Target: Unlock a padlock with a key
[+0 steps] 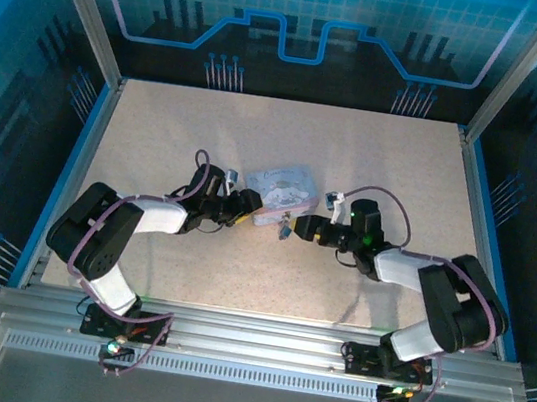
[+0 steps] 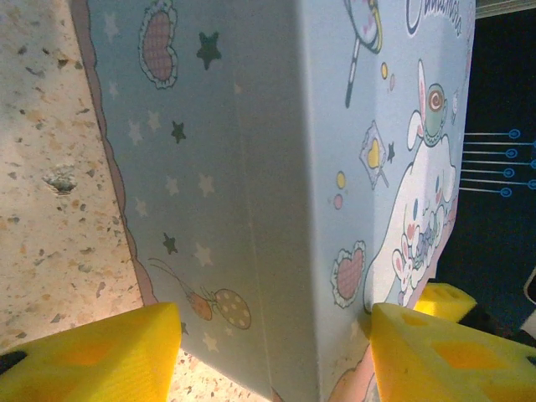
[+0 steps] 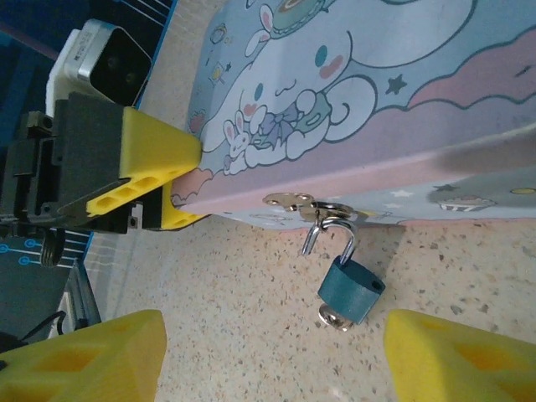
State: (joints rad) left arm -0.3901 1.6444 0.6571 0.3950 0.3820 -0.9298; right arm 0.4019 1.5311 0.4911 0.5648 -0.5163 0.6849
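The small teal padlock (image 3: 352, 289) hangs by its silver shackle from the hasp (image 3: 289, 201) on the front of the pastel cartoon tin (image 3: 402, 100). One shackle leg stands free of the lock body. The key (image 3: 335, 316) sticks in the lock's underside, with its round silver head showing. My right gripper (image 3: 272, 360) is open, its yellow fingers wide on either side of the lock and touching nothing. My left gripper (image 2: 276, 352) is clamped on a corner of the tin (image 2: 251, 167). From above, the padlock (image 1: 285, 230) sits between the tin (image 1: 281, 188) and the right gripper (image 1: 299, 228).
The tin rests mid-table on the speckled surface (image 1: 268, 272). The left arm (image 1: 145, 218) reaches in from the left and the right arm (image 1: 400, 266) from the right. Blue rails (image 1: 474, 212) edge the table.
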